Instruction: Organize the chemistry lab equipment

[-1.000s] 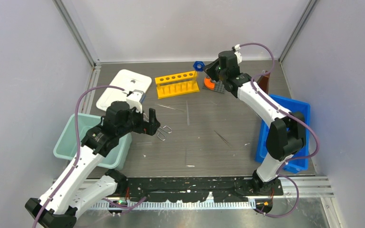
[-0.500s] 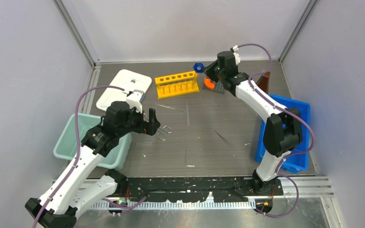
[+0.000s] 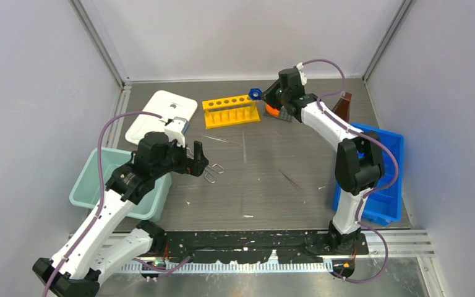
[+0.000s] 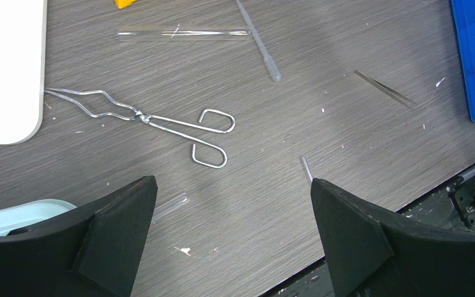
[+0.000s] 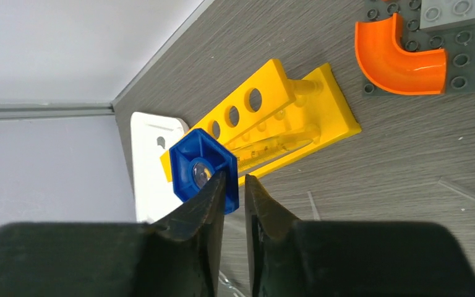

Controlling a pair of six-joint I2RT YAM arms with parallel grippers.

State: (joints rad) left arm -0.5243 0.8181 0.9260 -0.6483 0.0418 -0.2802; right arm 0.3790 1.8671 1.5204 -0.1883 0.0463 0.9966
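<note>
- Blue hex piece (image 5: 203, 170) is being let go in the rack. My right pincer (image 5: 235, 183) is nearly closed, opening around its lower edge, and the piece sits at the right end of the rack (image 5: 297, 117), apparently off the worktop (image 5: 408, 161).
- I judge this the release step for that piece: already placed in the rack.
- Next comes opening clear of the piece. The fingers are still around its edge, so I'd go gently and clear the rack and the orange piece (image 5: 396, 62).
- My left pincer (image 4: 233, 184) is spread wide and holds nothing. It hovers over the worktop, with the tongs (image 4: 142, 117) lying flat just beyond its fingers, near the teal bin (image 3: 89, 179).
- Tongs look like the left arm's pick: drop, straddle the wire, close.
- Rod (image 4: 182, 34) lies past the tongs, and the flask (image 3: 344, 105) stands far right.
</note>
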